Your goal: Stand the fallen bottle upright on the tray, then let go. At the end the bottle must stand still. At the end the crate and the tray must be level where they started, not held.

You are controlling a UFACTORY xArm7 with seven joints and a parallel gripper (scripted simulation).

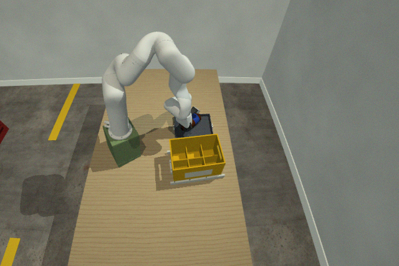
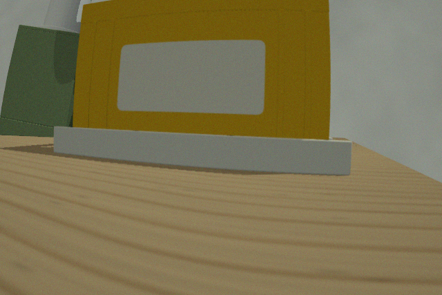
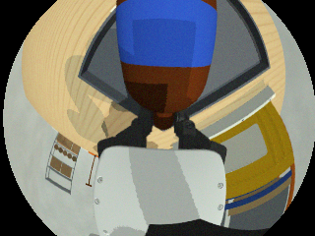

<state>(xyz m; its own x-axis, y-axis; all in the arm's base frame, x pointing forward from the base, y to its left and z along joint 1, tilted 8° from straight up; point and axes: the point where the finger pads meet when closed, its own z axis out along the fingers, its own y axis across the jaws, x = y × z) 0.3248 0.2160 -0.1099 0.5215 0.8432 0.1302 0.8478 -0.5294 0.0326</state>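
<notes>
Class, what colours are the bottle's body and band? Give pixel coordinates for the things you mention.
Brown body, blue band on the bottle (image 1: 196, 118) (image 3: 166, 39); clearest in the wrist view.

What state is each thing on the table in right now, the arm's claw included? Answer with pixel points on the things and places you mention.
Claw (image 3: 163, 102): shut on the bottle's neck.
Bottle (image 1: 196, 120) (image 3: 166, 36): gripped, not upright.
Tray (image 1: 203, 128) (image 3: 236, 54): level, on the table.
Crate (image 1: 194, 141) (image 2: 199, 124) (image 3: 273, 143): upright, compartments empty.
</notes>
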